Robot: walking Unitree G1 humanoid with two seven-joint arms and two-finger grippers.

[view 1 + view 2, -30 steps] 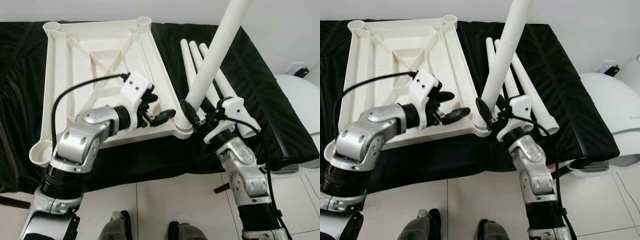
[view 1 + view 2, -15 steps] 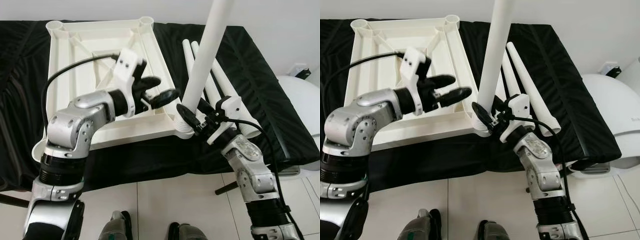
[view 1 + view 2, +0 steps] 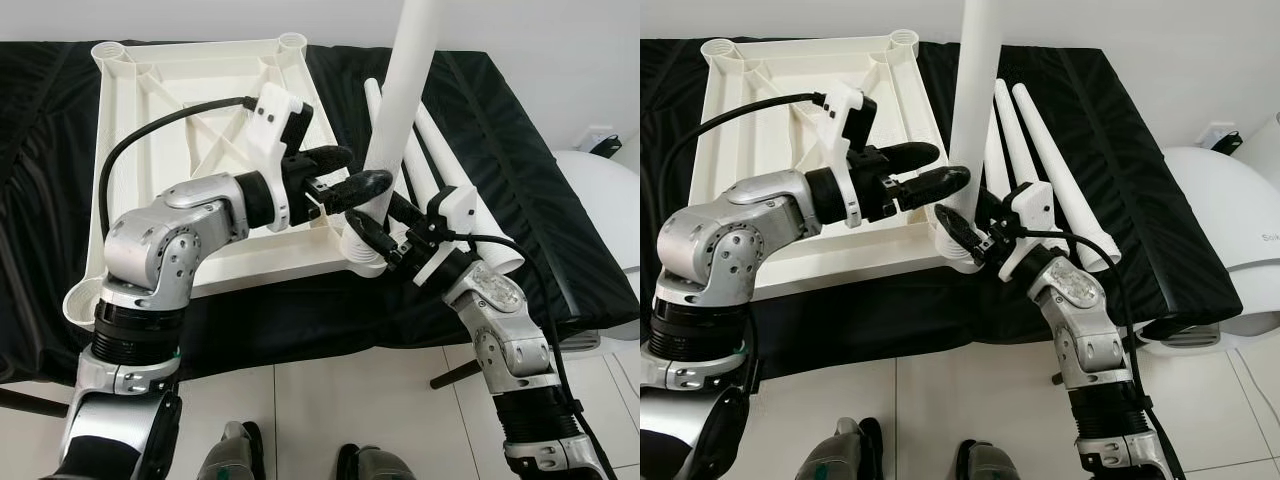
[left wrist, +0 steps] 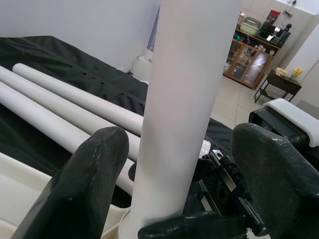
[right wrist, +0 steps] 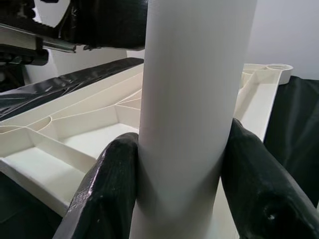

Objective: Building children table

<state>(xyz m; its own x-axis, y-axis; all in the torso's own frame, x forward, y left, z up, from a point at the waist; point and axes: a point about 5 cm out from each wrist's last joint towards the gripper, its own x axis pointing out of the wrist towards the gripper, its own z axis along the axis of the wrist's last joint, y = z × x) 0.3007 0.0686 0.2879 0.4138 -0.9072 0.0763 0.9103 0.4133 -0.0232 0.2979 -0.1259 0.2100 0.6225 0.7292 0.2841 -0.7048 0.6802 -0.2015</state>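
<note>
A black-covered bed [image 3: 560, 240] carries the work, and on it the white tabletop [image 3: 200, 130] lies upside down, ribbed underside up, with round leg sockets at its corners. To its right, three spare legs [image 3: 1060, 165] lie side by side on the black cover. One white leg [image 3: 405, 90] stands nearly upright, its foot at the near right corner socket [image 3: 355, 255] of the tabletop.

The right claw [image 3: 385, 235] is clenched on that leg low down, just above the socket; its wrist view shows both black fingers [image 5: 107, 189] pressed against the tube. The left claw [image 3: 345, 180] reaches across the tabletop and sits released, its fingers spread to either side of the leg higher up, with visible gaps in its wrist view, so it is not yet gripping.

The risk, judging from here, is a crooked seat. The leg is held only near its base and is long, so a small wrist tilt could lever it out of line and jam it in the socket, or drag the light tabletop across the cover.

The leg's top runs out of the head views. The right claw hides the joint, so how deeply the leg sits in the socket cannot be told.
</note>
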